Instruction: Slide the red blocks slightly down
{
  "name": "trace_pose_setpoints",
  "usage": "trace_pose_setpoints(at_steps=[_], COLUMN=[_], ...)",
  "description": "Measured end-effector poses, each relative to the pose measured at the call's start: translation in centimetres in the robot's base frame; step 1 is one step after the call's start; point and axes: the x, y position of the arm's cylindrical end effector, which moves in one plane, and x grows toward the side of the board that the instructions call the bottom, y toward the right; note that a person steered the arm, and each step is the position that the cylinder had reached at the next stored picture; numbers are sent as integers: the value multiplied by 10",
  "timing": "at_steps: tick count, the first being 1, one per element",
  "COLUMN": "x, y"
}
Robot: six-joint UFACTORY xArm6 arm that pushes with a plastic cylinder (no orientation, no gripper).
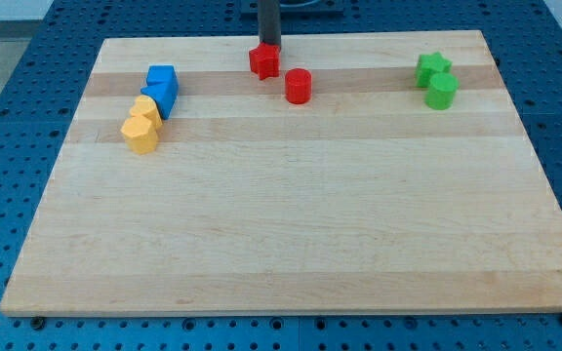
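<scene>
Item 1, tool. My tip [267,46] stands near the top edge of the wooden board [291,224], a little to the view's left of centre. The rod is upright and enters from the view's top. It is a single bare rod with no jaws, so nothing is clamped or held. Its lower end meets the upper edge of the red star block [264,61]; whether it is actually touching that block or sits just behind it cannot be told from this angle.

Item 2, task blocks. The red star block lies at 6 o'clock from my tip, directly below it in the view. The red cylinder [299,86] lies at roughly 4 to 5 o'clock from my tip, just beside the star block toward the view's lower right, with a narrow gap between the two. Both red blocks sit in the top band of the board.

Item 3, other blocks. At about 8 o'clock from my tip, well apart, sit two blue blocks [161,86], packed together, and two yellow blocks [142,127] touching them on the lower left. At about 3 o'clock, well apart, a green star block [433,66] sits against a green cylinder [442,92] near the board's right edge.
</scene>
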Motion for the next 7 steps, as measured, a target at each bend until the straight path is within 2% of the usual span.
trace_pose_setpoints(at_steps=[5, 7], x=[55, 52], y=[-15, -14])
